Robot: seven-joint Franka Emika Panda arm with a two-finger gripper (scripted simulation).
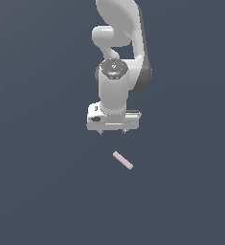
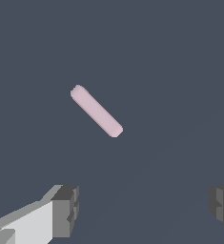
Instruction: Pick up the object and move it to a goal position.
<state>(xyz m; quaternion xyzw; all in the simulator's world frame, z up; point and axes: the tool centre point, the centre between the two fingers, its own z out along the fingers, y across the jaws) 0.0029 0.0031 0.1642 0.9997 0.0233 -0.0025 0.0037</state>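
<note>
The object is a small pale pink bar (image 1: 122,160) lying flat and diagonal on the dark grey surface. It also shows in the wrist view (image 2: 96,111). My white gripper (image 1: 112,131) hangs above the surface, behind the bar in the exterior view and apart from it. Its jaws stand wide apart and hold nothing. In the wrist view the gripper (image 2: 144,207) shows two dark grey fingertips (image 2: 66,209) with the bar lying beyond them, outside the gap.
The white arm (image 1: 118,57) rises behind the gripper toward the top of the exterior view. The plain dark grey floor (image 1: 37,191) spreads on all sides. No goal marker shows.
</note>
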